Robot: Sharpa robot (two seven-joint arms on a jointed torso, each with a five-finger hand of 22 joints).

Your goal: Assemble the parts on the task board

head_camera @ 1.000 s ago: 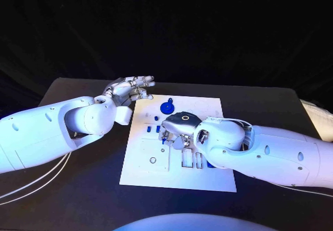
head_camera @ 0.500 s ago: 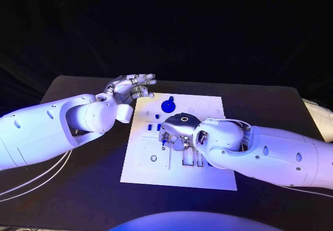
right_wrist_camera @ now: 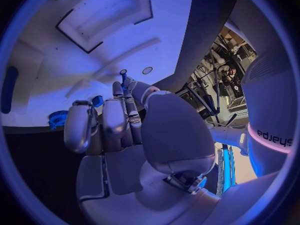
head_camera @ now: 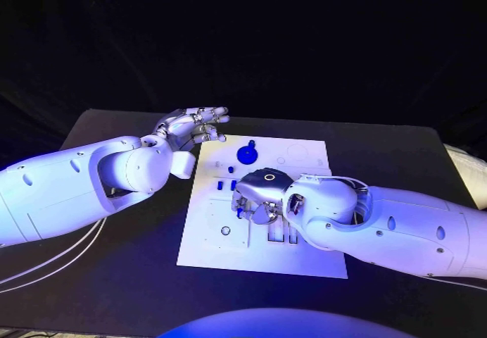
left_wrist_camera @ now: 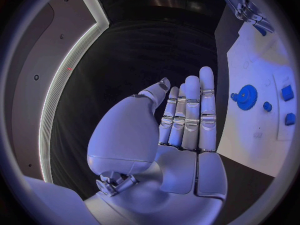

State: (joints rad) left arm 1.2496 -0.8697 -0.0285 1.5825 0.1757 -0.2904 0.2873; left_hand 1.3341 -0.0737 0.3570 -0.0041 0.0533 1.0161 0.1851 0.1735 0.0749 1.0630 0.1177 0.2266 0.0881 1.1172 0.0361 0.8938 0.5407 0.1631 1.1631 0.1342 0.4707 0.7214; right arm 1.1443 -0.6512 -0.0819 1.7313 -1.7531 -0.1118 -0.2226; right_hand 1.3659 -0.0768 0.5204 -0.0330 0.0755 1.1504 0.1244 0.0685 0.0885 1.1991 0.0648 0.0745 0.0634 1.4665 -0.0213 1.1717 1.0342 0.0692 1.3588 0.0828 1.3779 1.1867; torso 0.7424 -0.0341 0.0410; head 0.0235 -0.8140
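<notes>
The white task board (head_camera: 305,257) lies in the middle of the black table. My right hand (head_camera: 261,196) hovers over the board's middle, fingers pointing down, and pinches a thin blue peg (right_wrist_camera: 123,78) between thumb and fingertip. A blue gear (head_camera: 247,153) sits near the board's far edge, with two small blue pieces (head_camera: 224,186) just left of my right hand. My left hand (head_camera: 193,127) floats beside the board's far left corner, fingers apart, holding nothing. The gear (left_wrist_camera: 247,93) and small blue pieces (left_wrist_camera: 287,91) also appear in the left wrist view.
A square recess (head_camera: 225,225) with a small ring hole is on the board's left half. Narrow slots (head_camera: 279,234) lie just below my right hand. My right forearm (head_camera: 395,229) covers the board's right edge. Bare black table (head_camera: 122,282) surrounds the board.
The camera has shifted slightly. Both hands stay almost where they were relative to the board; my right hand has eased a little nearer over the middle.
</notes>
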